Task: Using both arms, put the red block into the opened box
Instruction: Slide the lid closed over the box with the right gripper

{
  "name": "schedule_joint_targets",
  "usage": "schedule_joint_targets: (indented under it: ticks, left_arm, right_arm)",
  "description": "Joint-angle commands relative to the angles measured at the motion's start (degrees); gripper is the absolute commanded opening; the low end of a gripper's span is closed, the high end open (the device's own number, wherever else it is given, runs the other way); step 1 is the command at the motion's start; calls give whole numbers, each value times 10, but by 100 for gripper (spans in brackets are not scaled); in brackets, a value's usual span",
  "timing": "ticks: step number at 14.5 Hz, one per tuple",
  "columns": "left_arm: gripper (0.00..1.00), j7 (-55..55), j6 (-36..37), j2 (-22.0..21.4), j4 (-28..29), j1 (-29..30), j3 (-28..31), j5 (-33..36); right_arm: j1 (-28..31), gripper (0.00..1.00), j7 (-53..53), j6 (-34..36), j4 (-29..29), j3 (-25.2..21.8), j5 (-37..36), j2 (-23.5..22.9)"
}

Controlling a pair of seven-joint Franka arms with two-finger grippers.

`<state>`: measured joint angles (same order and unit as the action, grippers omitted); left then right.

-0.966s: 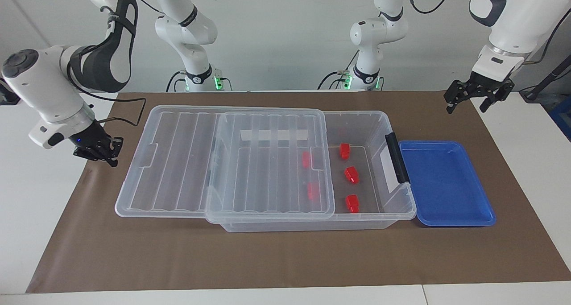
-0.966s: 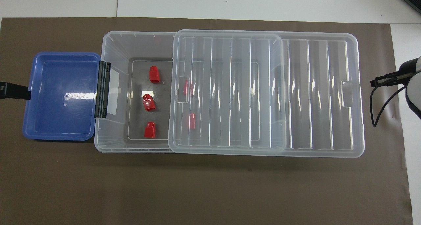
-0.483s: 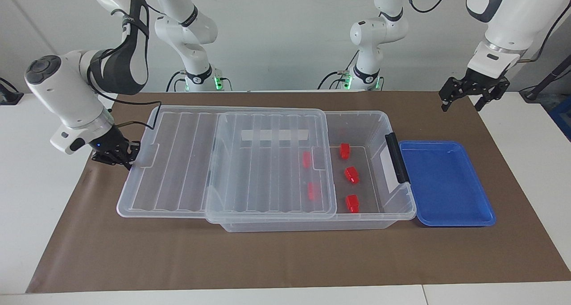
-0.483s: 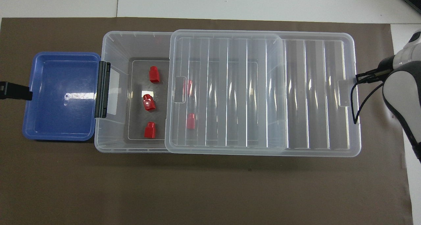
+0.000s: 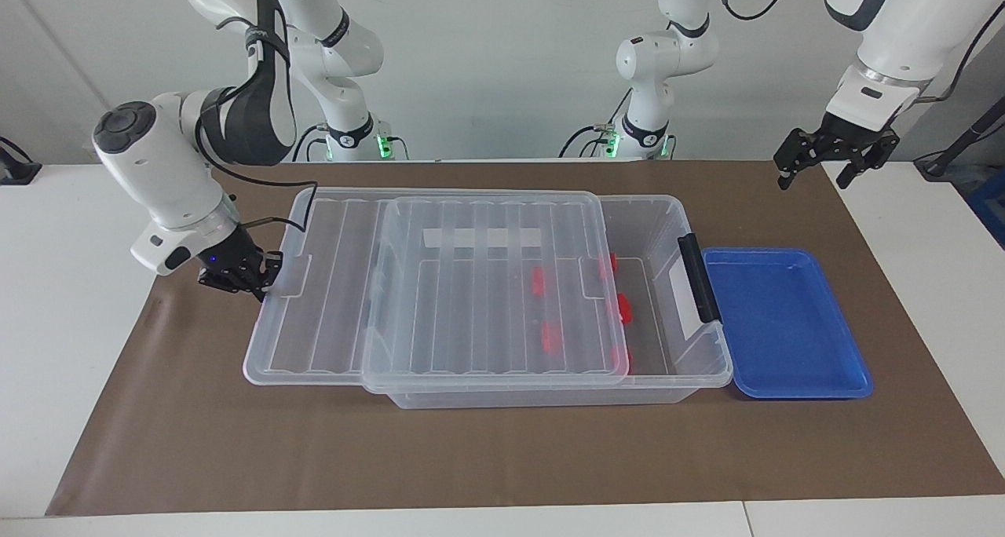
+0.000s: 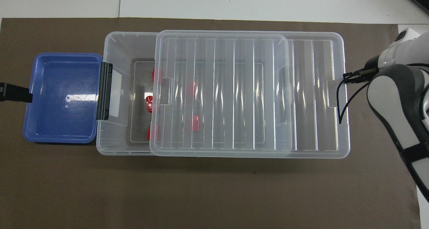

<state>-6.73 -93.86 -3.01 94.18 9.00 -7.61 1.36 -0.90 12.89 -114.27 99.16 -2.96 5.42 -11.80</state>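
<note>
Blocks (image 5: 540, 279) sit in the box (image 5: 667, 207) under its lid (image 5: 487, 286); light, hard, slick, so I'd pinch flat sides. Right gripper (image 5: 235, 274), fingers together, presses the lid's end; left gripper (image 5: 834, 154) hangs apart.

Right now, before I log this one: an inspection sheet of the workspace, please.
Surface: brown mat on white table.
Job's things: box, lid covering most of it; five red blocks inside.
Clutter: blue tray beside the box's handle end.
Grippers: right gripper shut, at the lid's end; left gripper open, waiting over the mat's corner.
Cables: black cable along right arm.
Surroundings: white wall; arm bases in front of it.
</note>
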Motion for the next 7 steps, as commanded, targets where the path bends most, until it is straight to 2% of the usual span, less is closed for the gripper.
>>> schedule_joint_targets:
  ticks: [1,7]
  left_arm:
    - [100,11,5,4,-9,-8,4,-6]
    - [100,12,-1,4,-9,-13,3,-6]
  right_arm:
    - [-19,0,-33,-14,3,0,13,-2]
    - [-57,0,-79,-15,3,0,13,-2]
